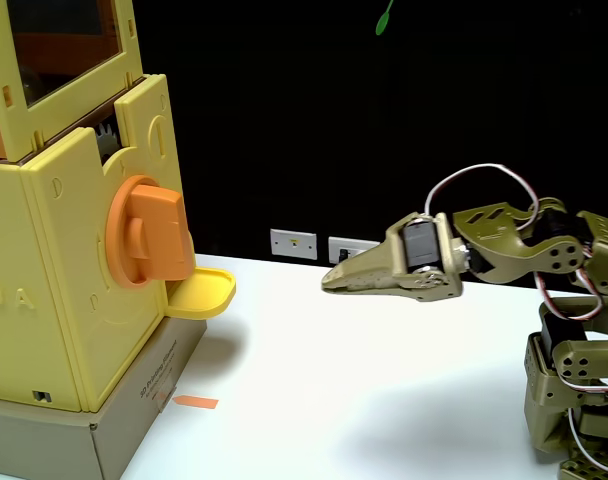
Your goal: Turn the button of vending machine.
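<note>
Arm reaches horiz. left in fixed view, gripper (334, 283) fingers together, nothing held, well apart from button (147, 232) on vending machine (64, 300).

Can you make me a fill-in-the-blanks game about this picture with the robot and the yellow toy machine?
1. The big round button on the vending machine is colored ____.
2. The vending machine stands on a grey cardboard ____.
3. The small tray sits just ____ the button.
4. The gripper points toward the machine, and there is a ____ between its fingers and the button.

Missing words: orange; box; below; gap
</note>
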Robot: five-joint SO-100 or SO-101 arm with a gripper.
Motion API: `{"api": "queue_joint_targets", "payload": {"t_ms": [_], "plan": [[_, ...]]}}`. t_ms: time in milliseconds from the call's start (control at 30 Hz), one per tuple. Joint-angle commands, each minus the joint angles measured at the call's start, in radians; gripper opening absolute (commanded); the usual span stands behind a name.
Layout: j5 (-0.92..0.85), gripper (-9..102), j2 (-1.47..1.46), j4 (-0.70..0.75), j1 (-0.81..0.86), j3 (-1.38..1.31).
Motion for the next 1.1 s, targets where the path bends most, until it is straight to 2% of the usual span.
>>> {"api": "queue_joint_targets", "payload": {"t_ms": [0,100,333,500,533,633,700,900,1067], "plan": [[-0.12,0,-0.044,-0.13,-0.029,-0.021],[-0.238,0,-0.051,-0.308,-0.041,0.031],[-0.495,0,-0.169,-0.443,0.003,0.02],[-0.609,0,-0.224,-0.574,0.026,0.048],[-0.647,-1,-0.224,-0.666,0.023,0.083],[-0.723,-1,-0.295,-1.083,-0.002,0.219],[-0.727,-1,-0.36,-1.243,-0.008,0.255],[-0.75,8,-0.512,-1.336,0.002,0.238],[-0.769,13,-0.637,-1.276,0.018,0.137]]}}
